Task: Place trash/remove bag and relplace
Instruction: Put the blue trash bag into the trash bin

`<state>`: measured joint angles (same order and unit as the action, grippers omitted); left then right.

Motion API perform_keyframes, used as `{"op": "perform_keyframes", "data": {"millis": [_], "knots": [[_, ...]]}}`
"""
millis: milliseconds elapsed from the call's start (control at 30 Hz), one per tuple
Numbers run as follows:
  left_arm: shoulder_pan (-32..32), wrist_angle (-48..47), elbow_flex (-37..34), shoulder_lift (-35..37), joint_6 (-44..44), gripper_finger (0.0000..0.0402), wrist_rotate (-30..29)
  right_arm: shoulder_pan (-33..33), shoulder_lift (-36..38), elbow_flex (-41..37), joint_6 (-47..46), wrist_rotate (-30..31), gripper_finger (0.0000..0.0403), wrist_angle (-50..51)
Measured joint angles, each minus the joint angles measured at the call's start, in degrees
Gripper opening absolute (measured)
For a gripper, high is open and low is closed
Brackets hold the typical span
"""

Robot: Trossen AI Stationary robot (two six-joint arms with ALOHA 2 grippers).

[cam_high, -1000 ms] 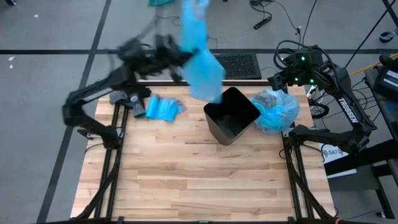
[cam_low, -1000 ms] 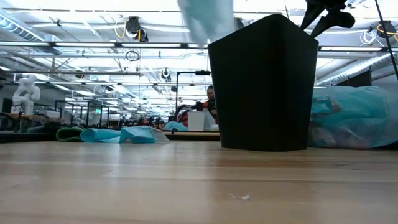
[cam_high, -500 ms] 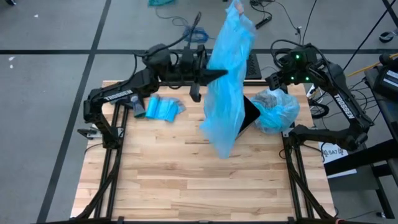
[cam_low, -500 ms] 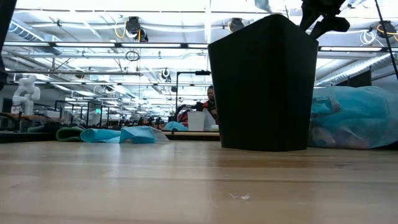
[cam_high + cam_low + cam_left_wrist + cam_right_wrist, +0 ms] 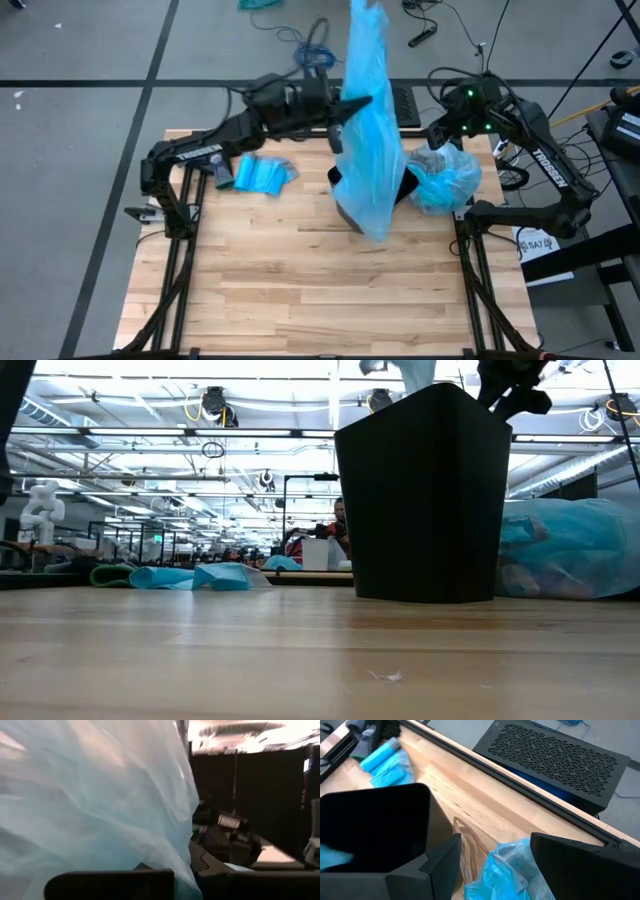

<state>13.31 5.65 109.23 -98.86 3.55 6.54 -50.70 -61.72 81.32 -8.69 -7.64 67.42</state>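
Light wood-plank table (image 5: 300,290) on grey floor; open workshop hall behind, a person (image 5: 339,520) seated far beyond the black bin (image 5: 425,500); left gripper (image 5: 345,105) clenched on a fresh blue bag (image 5: 372,150), now hanging straighter than half a second ago, over the bin, long axis vertical, loose end down; full blue bag (image 5: 445,178) with trash just beside the bin; right gripper (image 5: 492,855) released, above that bag; spare blue bags (image 5: 258,174) well apart from the bin.

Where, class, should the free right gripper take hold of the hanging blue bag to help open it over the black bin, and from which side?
Probably the bag's loose lower hem, approached from the right gripper's own side. The left gripper pinches it about midway along, so it hangs limp over the bin, the bottom edge free.
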Motion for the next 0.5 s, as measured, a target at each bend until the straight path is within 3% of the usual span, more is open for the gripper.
{"op": "perform_keyframes", "data": {"millis": [167,333,500], "knots": [[-2.16,-0.37,0.0,-4.29,1.44,0.0,-4.6,1.03,0.0,0.0,1.25,-0.15,0.0231,0.01],[-4.06,-0.36,-0.09,-6.65,10.81,0.0,-16.21,1.38,0.0,0.0,2.5,-0.19,0.0231,0.06],[-4.07,3.59,-0.07,-6.31,20.26,0.0,-21.73,1.36,0.0,0.0,3.04,-0.17,0.0231,0.09]]}}
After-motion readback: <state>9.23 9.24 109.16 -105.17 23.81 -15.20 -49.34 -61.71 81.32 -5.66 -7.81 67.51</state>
